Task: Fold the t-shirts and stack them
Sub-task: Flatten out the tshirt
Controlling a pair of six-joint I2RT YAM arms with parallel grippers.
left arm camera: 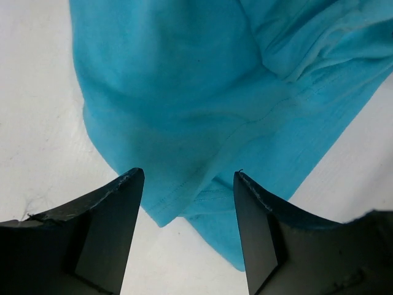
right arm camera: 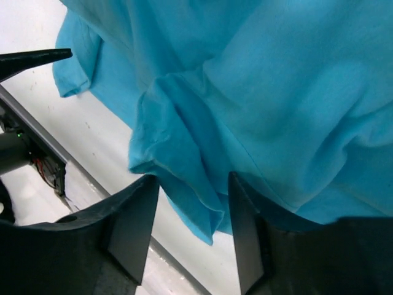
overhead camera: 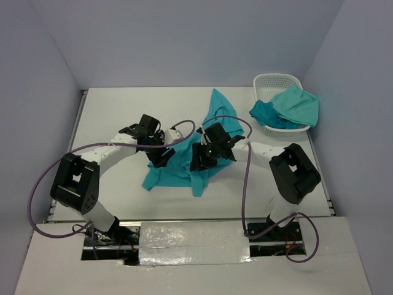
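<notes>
A turquoise t-shirt [overhead camera: 175,175] lies crumpled in the middle of the table, one end stretching toward the back [overhead camera: 218,101]. My left gripper [overhead camera: 161,157] hangs over its left side and my right gripper [overhead camera: 199,161] over its right. In the left wrist view the left gripper [left arm camera: 188,174] is open above a hemmed corner of the shirt [left arm camera: 184,92] and grips nothing. Seen from the right wrist, the right gripper [right arm camera: 193,177] is also open. A loose fold of the shirt [right arm camera: 276,92] droops between its fingers, unpinched.
A white lattice basket [overhead camera: 270,78] stands at the back right, with a bluer t-shirt [overhead camera: 267,114] and a greener one [overhead camera: 299,104] spilling over its front rim. Purple cables loop from both arms. Blue walls enclose the table.
</notes>
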